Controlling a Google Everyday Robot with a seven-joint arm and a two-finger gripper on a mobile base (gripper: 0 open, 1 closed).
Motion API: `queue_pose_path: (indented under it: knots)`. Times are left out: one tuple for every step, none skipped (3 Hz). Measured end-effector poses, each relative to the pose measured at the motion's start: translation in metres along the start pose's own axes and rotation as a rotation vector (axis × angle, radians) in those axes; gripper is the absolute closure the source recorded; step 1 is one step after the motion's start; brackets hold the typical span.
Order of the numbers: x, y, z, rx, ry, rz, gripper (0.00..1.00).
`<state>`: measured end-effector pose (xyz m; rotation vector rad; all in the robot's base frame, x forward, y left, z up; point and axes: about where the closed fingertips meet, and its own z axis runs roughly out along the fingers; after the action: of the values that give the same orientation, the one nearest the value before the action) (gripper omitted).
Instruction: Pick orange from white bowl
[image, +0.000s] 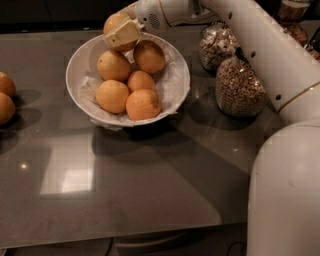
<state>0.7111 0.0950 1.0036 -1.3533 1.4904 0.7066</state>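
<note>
My gripper (121, 33) is at the far rim of the white bowl (175, 82), its pale fingers shut on the orange (113, 22). It holds the orange just above the bowl's back edge. The gripper covers the lower front of this orange. Several more oranges (129, 89) lie in the bowl on crumpled white paper. The bowl stands on the grey table, left of centre at the back.
Two glass jars of nuts or grains (240, 89) (215, 46) stand right of the bowl, under my arm. Two loose oranges (5, 96) lie at the table's left edge. My white arm and base (285, 190) fill the right side. The table's front edge runs along the bottom.
</note>
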Motion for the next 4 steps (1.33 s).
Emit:
queue_pose_path:
  knots:
    - [-0.013,0.012,-0.014,0.02,-0.013,-0.024,1.0]
    - [-0.024,0.022,-0.032,0.04,-0.019,-0.054,1.0]
    - [-0.017,0.039,-0.055,0.047,-0.017,-0.08,1.0]
    - [-0.005,0.07,-0.08,0.039,-0.027,-0.099,1.0]
